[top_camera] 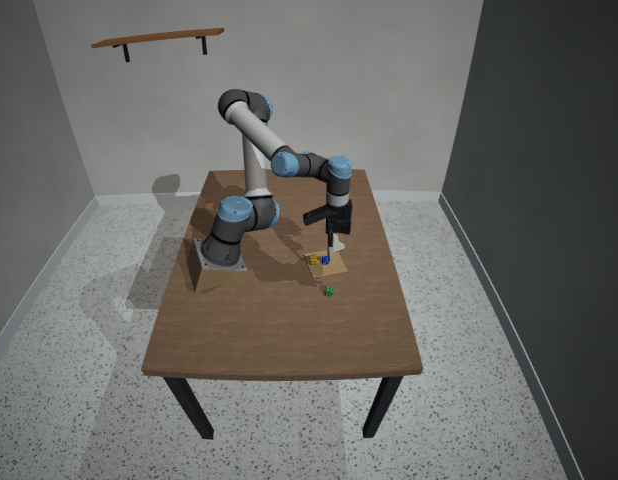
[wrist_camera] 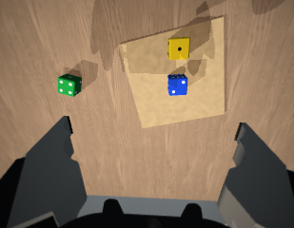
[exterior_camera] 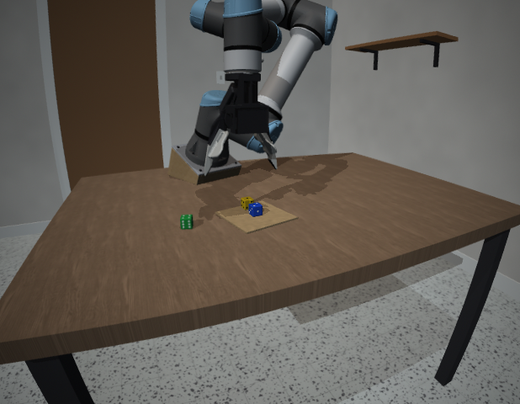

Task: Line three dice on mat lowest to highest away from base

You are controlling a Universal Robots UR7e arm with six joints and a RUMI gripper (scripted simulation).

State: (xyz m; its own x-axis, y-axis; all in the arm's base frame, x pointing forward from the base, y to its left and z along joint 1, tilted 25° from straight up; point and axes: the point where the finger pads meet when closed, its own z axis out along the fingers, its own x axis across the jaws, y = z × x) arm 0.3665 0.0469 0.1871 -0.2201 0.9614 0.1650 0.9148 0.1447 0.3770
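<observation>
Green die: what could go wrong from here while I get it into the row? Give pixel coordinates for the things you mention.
The green die (top_camera: 329,291) (exterior_camera: 186,221) (wrist_camera: 69,85) lies off the mat (top_camera: 336,267) (exterior_camera: 252,225) (wrist_camera: 151,104), so the open gripper (top_camera: 331,253) (exterior_camera: 241,171) (wrist_camera: 152,121) must still carry it; a skewed grip could tip it onto another number. The strip beyond the blue die (top_camera: 325,260) (exterior_camera: 255,209) (wrist_camera: 177,85) looks narrow: green might overhang the edge, or a finger might nudge blue out of line.

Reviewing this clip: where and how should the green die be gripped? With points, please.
Probably best from straight above, fingers on two opposite upright side faces of the green die (top_camera: 329,291) (exterior_camera: 186,221) (wrist_camera: 69,85). It is a small cube sitting flat on the table (top_camera: 278,330) (exterior_camera: 164,261), off the mat (top_camera: 330,268) (exterior_camera: 268,219) (wrist_camera: 151,104), with nothing against its sides.
</observation>
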